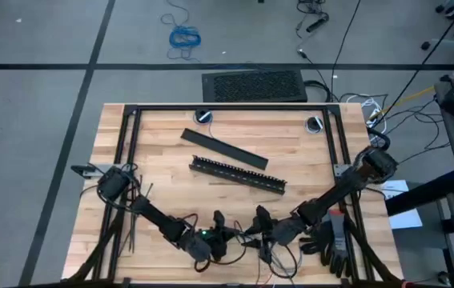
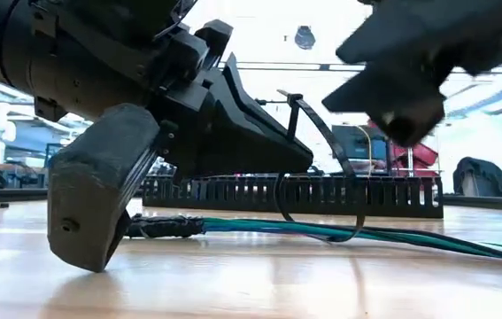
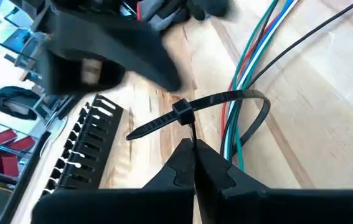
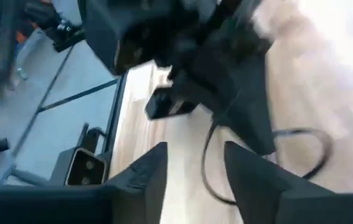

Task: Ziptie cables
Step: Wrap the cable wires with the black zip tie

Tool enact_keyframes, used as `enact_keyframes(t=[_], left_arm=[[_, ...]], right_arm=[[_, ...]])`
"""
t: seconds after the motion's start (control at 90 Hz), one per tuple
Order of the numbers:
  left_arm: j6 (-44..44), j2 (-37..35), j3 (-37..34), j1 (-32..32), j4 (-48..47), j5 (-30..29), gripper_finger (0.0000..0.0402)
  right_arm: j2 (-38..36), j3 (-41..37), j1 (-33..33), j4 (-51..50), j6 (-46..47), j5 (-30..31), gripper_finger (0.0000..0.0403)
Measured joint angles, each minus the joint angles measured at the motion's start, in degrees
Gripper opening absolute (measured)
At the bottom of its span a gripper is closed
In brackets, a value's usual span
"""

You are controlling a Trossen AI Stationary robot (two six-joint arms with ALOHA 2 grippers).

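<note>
Left gripper (image 3: 194,149) pinches a ziptie (image 3: 226,99) looped around the cables (image 3: 251,56) (slotted bar (image 2: 295,193) behind); right gripper (image 4: 195,158), jaws apart, hovers just opposite

The black slotted bar (image 1: 237,174) lies aslant near the middle of the wooden bench (image 1: 170,184). Just behind it lies a flat black bar (image 1: 223,149), tilted much the same way. On the floor beyond the bench, well past the slotted bar, sit a dark ribbed mat (image 1: 254,86) and a coiled bright blue cable (image 1: 184,37).
</note>
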Motion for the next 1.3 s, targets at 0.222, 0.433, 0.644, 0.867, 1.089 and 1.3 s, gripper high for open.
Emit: enact_keyframes(t=[0.222,0.433,0.644,0.867,1.089,1.3], left_arm=[[0.07,0.00,0.00,0.01,0.04,0.00,0.0000],[0.04,0.00,0.00,0.01,0.04,0.00,0.0000],[0.04,0.00,0.00,0.01,0.04,0.00,0.0000],[0.04,0.00,0.00,0.05,0.04,0.00,0.0000],[0.04,0.00,0.00,0.10,0.04,0.01,0.0000],[0.00,0.00,0.00,0.17,0.04,0.02,0.0000]], right_arm=[[1.30,0.00,-2.23,1.31,1.27,0.97,0.0163],[3.97,-0.04,-3.08,6.07,0.98,-2.26,0.0156],[4.15,-0.02,-3.25,8.17,-0.43,-2.29,0.0155],[4.15,0.00,-3.67,8.11,-0.56,-3.51,0.0133],[4.15,0.00,-4.11,8.08,-0.74,-3.57,0.0090],[4.15,0.00,-4.20,8.08,-0.81,-3.57,0.0084]])
